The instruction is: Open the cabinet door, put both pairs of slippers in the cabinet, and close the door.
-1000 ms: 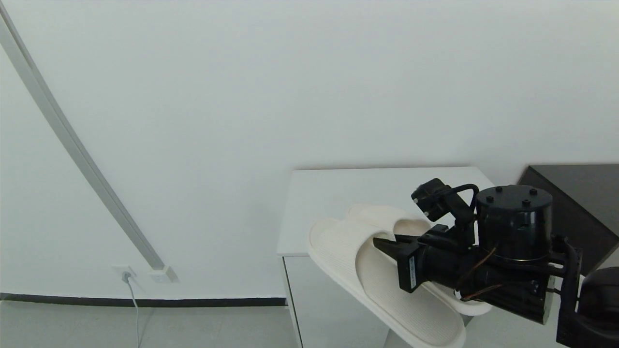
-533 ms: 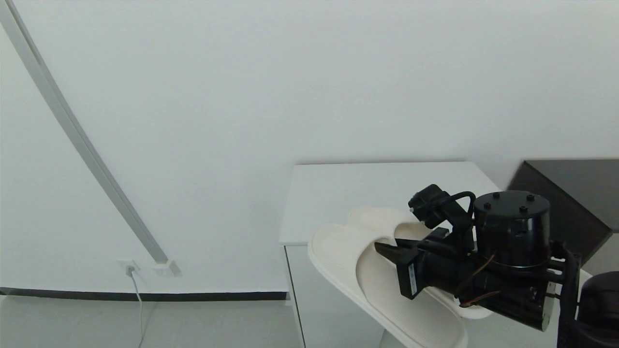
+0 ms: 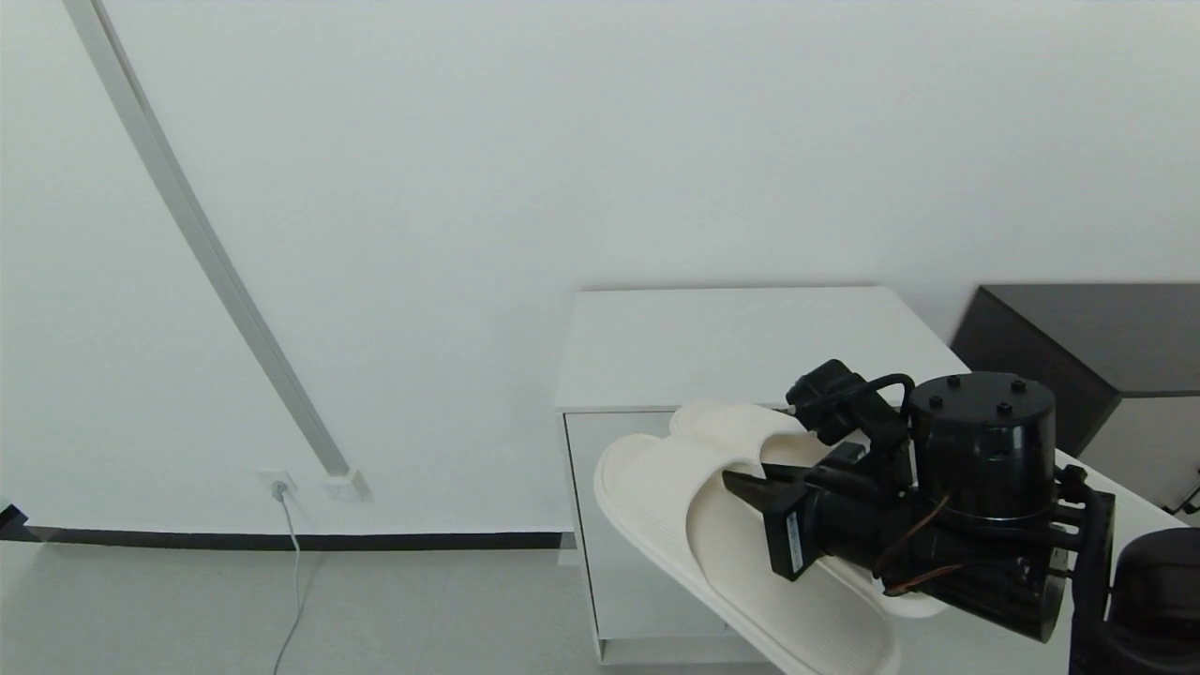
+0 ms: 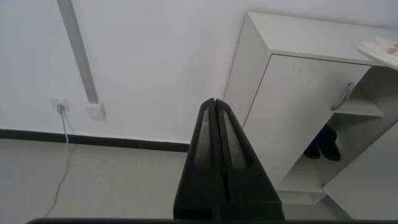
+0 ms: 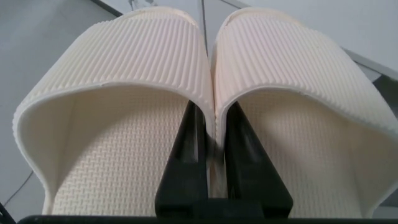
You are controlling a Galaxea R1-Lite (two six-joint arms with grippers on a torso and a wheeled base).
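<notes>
**SLIPPERS, ONE PAIR, CARRIED AT CABINET**

Right gripper (image 3: 745, 483): pinched on the touching inner strap edges of the cream slippers (image 5: 118, 74), likely for carrying both as one. Held toes-forward in the air, in front of the white cabinet (image 3: 731, 337). Ribbed foam straps, pebbled footbeds, rounded toes.

Left gripper (image 4: 215, 109): fingers pressed together, empty, facing the cabinet.

Cabinet: smooth flat panels, curved bar handle (image 4: 341, 96). One side open onto shelves, with dark shoes (image 4: 326, 144) inside.

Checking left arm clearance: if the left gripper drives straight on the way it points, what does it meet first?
Probably the wall, just beside the cabinet side panel; nothing shows in between. The left gripper lines up close to that corner, so depth is unclear.
</notes>
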